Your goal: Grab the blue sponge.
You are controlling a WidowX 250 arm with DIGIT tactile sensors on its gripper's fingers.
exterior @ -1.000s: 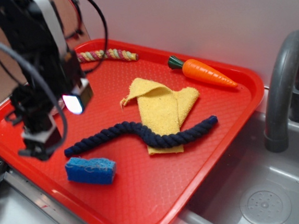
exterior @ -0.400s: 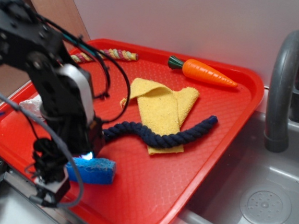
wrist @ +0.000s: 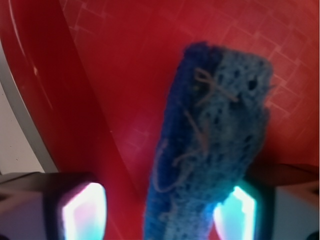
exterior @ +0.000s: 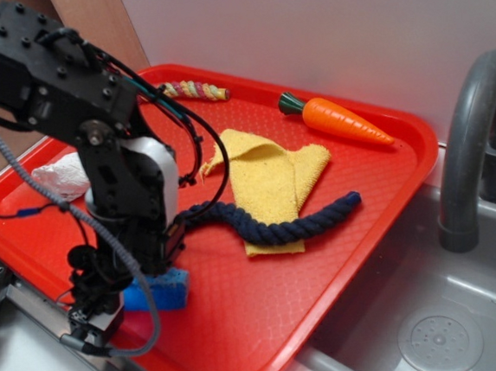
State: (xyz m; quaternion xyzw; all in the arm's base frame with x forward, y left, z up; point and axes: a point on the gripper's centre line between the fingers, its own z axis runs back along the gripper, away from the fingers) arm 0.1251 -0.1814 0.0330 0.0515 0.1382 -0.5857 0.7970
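The tool (wrist: 160, 210) stands spread open astride one blue sponge (wrist: 212, 145) near the red tray's (exterior: 356, 228) front edge; one carrot (exterior: 338, 119), one yellow cloth (exterior: 269, 179), two ropes.

One red tray (exterior: 387, 182) carries one blue sponge (exterior: 166, 290), one toy carrot (exterior: 340, 120), one yellow cloth (exterior: 269, 179), two ropes: one navy (exterior: 269, 223), one multicoloured (exterior: 194, 89), and one crumpled white wad (exterior: 60, 176). One grey faucet (exterior: 470, 140) stands beside it.
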